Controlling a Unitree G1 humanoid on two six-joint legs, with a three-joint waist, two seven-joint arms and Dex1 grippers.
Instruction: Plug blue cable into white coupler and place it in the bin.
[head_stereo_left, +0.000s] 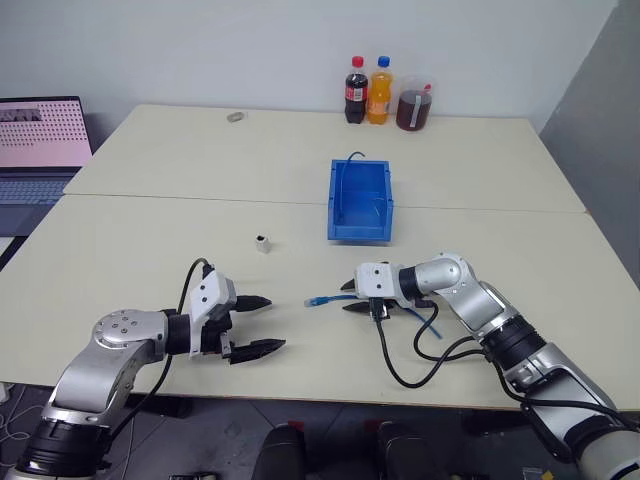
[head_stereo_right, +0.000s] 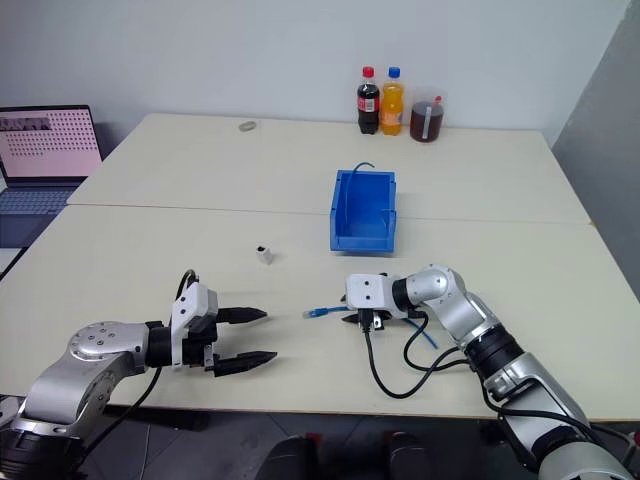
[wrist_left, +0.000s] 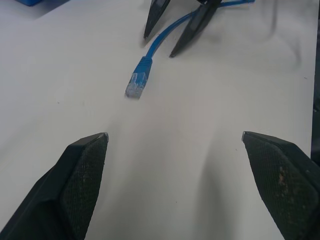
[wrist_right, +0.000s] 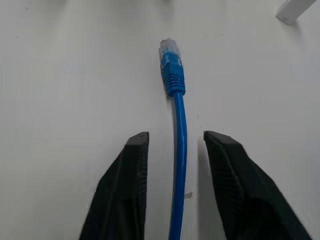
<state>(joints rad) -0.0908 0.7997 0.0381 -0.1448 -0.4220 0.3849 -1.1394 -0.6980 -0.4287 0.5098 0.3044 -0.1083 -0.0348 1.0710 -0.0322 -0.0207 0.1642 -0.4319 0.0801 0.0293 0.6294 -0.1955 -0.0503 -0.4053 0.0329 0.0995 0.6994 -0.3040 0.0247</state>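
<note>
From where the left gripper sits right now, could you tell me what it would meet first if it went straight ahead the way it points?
Most likely the blue cable: its clear plug lies on the table ahead of the open left gripper, with bare table between. Just behind it are the right gripper fingers, astride the cable.

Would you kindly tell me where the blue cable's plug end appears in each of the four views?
Left eye: blue cable plug at lower centre, ahead of the right gripper.
Right eye: lower centre.
Left wrist: upper middle.
Right wrist: upper centre, cable running between open fingers.
Shared landmark: right gripper's black fingertips.
</note>
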